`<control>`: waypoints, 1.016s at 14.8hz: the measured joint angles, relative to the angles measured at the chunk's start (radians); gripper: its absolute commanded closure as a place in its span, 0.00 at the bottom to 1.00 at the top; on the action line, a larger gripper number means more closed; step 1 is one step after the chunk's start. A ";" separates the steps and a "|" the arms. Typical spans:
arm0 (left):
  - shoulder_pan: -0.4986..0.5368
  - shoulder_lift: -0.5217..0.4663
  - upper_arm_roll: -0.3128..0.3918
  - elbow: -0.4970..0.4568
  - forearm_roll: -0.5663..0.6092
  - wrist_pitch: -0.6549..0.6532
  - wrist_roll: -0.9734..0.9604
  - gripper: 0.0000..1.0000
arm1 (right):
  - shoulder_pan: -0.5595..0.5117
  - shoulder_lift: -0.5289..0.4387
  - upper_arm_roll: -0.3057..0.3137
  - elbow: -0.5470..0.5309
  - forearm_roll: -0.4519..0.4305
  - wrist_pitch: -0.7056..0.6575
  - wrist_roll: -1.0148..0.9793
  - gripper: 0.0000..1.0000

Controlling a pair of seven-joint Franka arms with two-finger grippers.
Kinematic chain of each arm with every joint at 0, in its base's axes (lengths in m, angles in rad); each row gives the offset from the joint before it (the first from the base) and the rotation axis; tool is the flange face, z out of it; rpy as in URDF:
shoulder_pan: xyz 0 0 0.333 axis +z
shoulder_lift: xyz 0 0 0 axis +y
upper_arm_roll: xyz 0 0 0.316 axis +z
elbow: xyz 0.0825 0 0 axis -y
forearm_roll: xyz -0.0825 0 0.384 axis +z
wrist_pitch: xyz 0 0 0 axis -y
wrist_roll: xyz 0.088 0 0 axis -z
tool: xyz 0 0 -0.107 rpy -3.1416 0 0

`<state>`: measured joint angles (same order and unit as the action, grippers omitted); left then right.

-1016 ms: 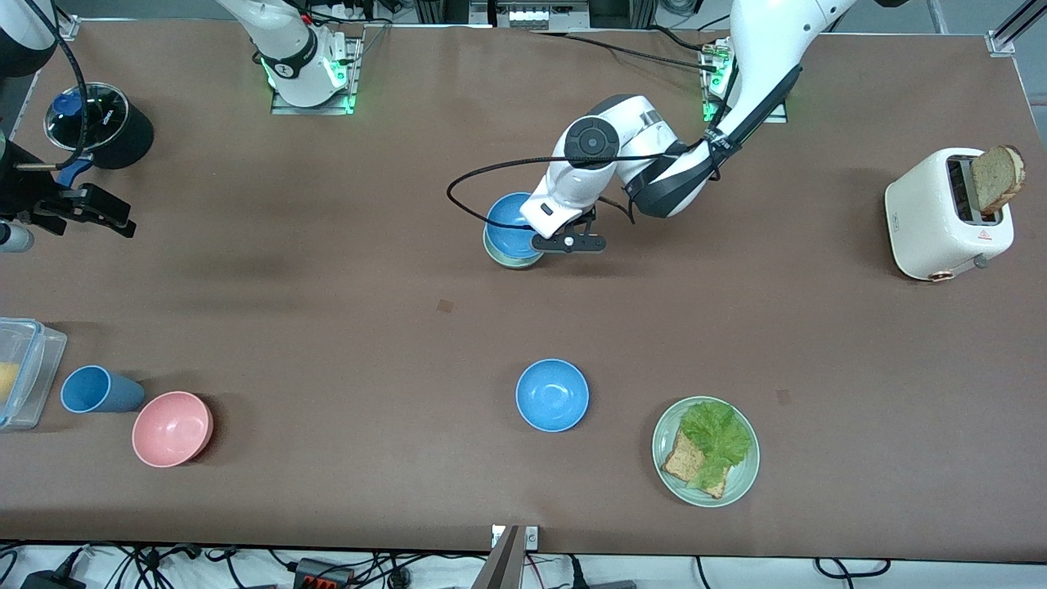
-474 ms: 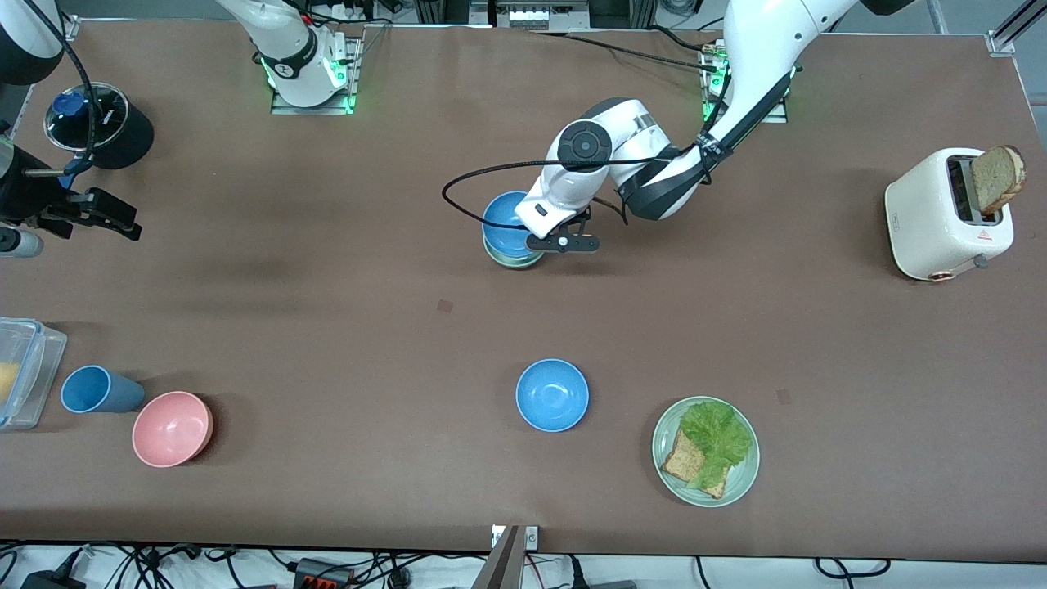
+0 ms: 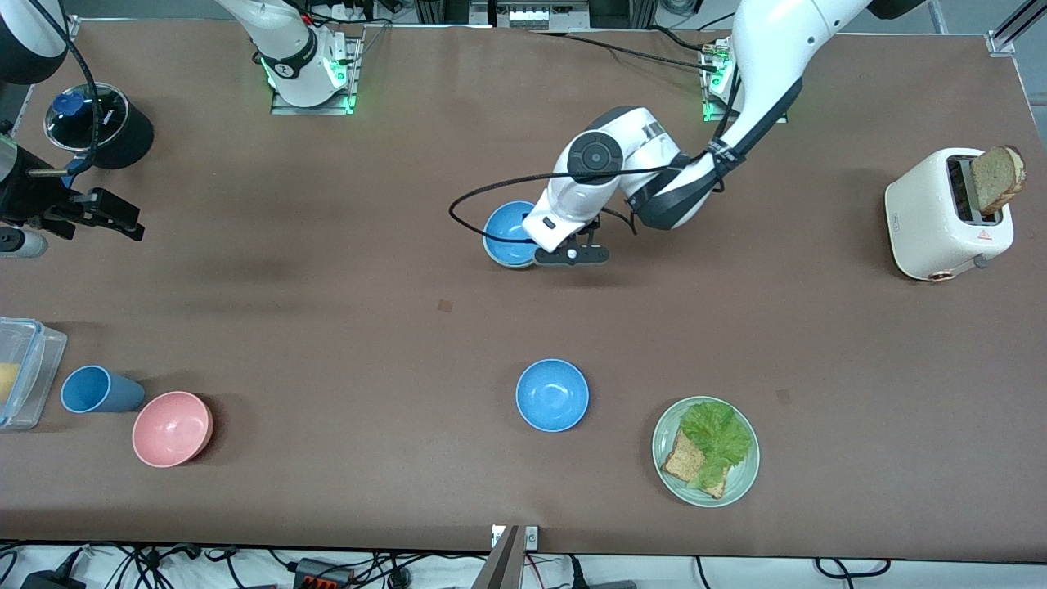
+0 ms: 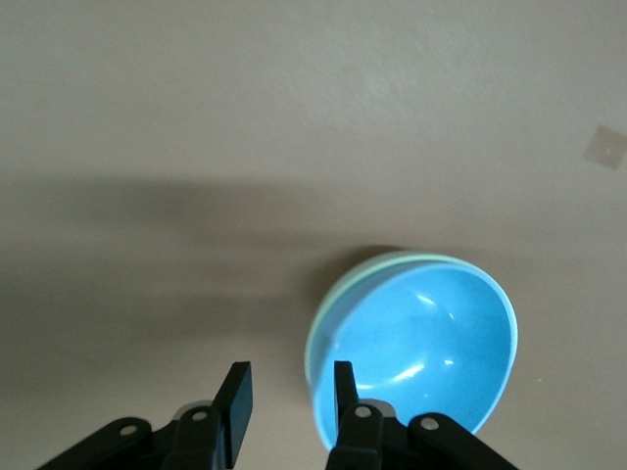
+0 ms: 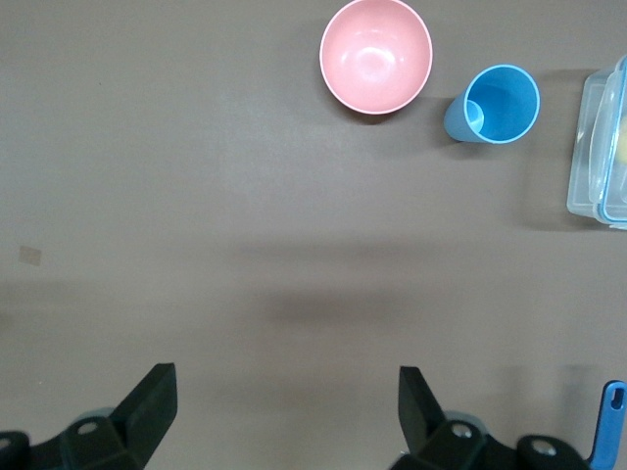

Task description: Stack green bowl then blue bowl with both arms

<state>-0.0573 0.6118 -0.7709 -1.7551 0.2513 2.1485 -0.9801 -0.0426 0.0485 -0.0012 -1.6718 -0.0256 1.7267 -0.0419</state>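
Observation:
A blue bowl (image 3: 505,231) sits nested in the green bowl (image 3: 514,266), near the middle of the table toward the robots' bases. Only the green bowl's pale rim (image 4: 392,258) shows round the blue bowl (image 4: 421,343). My left gripper (image 3: 571,254) is low at the stack's edge and open (image 4: 289,380). One finger (image 4: 343,387) is over the bowl's inside, the other (image 4: 235,397) outside the rim, with slack around the rim. My right gripper (image 3: 110,217) waits, open wide and empty (image 5: 284,392), over the right arm's end of the table. A second blue bowl (image 3: 552,395) stands alone nearer the front camera.
A pink bowl (image 3: 173,428) and a blue cup (image 3: 96,389) stand by a clear container (image 3: 23,372) at the right arm's end. A green plate (image 3: 740,483) holds lettuce and toast. A white toaster (image 3: 941,221) stands at the left arm's end. A black pot (image 3: 114,131) stands near my right gripper.
The blue bowl has shifted over the green bowl and now sits nested in it. My left gripper has opened partway. The right arm has barely moved.

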 measured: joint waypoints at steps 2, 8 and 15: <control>0.005 -0.001 -0.002 0.078 -0.016 -0.109 0.000 0.53 | 0.000 0.000 0.000 0.000 0.000 0.000 0.000 0.00; 0.128 -0.003 -0.003 0.267 -0.031 -0.358 0.179 0.43 | 0.001 0.000 0.000 0.009 0.000 0.000 -0.003 0.00; 0.355 -0.020 -0.004 0.334 -0.032 -0.456 0.697 0.00 | 0.001 0.000 0.000 0.028 0.000 0.000 -0.004 0.00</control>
<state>0.2973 0.5913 -0.7745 -1.4209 0.2190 1.6924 -0.2831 -0.0415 0.0488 -0.0013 -1.6438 -0.0256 1.7266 -0.0458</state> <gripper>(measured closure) 0.282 0.000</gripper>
